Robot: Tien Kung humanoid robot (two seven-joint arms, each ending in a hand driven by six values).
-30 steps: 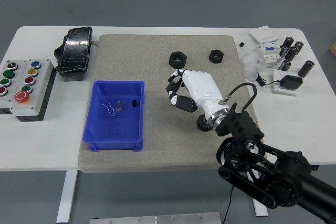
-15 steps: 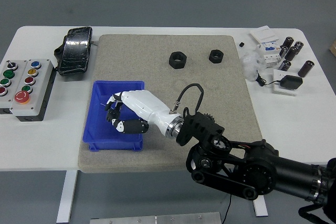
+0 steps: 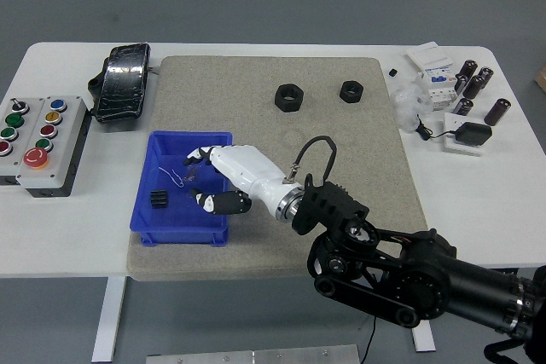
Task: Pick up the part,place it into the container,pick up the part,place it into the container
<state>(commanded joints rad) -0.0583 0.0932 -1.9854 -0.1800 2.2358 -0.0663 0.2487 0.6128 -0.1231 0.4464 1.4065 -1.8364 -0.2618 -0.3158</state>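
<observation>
At the far left of the frame sits a button box [image 3: 43,144], with a black pouch [image 3: 124,82] above and right of it. Left of centre is the blue bin [image 3: 220,143]; a small black gear [image 3: 157,199] lies on its floor near the left wall, beside a thin wire [image 3: 177,177]. My right hand [image 3: 223,178] hangs over the bin's right half, white fingers [image 3: 198,158] loosely spread and gripping nothing. To finish this step cleanly, I judge I should lift straight up before swinging right, clear of the bin wall. Two black hex nuts [image 3: 288,97] wait on the grey mat [image 3: 256,74], upper centre. My left hand is out of view.
</observation>
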